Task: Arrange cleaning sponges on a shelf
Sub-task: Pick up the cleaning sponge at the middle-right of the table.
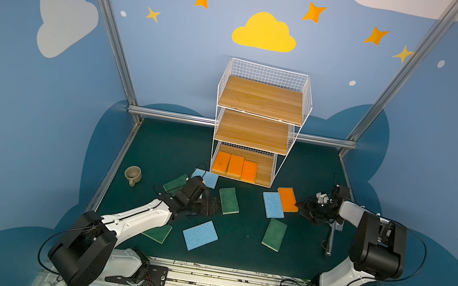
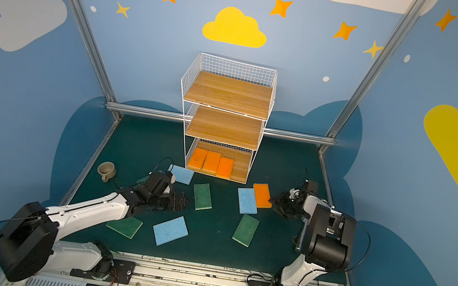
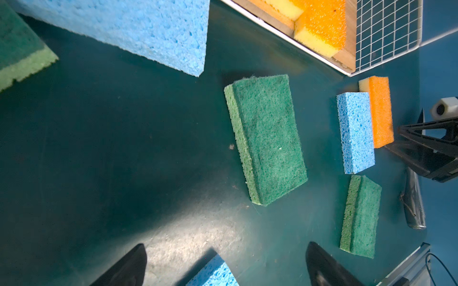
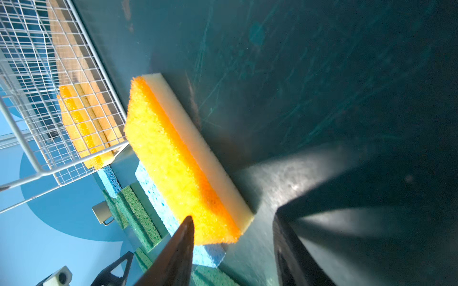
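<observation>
Right fingers [image 4: 178, 247] are part-way apart with nothing held. One tip sits over the orange face and the other stands clear on the worktop [image 1: 159, 145] side. Only the near corner of the orange sponge [image 4: 173, 161] lies between them.

That looks too shallow a bite, so I'd push in further and square up across the short width before closing. It's soft foam and will squash, so squeeze firmly.

This sponge looks flat on the worktop next to the light blue sponge [image 1: 272, 205], just beside the shelf [image 1: 261, 99]. A straight lift should keep the blue one from dragging.

Three orange sponges [image 1: 235, 166] already line the bottom tier, with bare plank to their right. That's the likely slot: go in low under the middle plank, orange face up, and mind the wire side.

Left fingers [image 3: 131, 265] are spread wide and empty near a green sponge [image 3: 267, 138], well apart from all this.
</observation>
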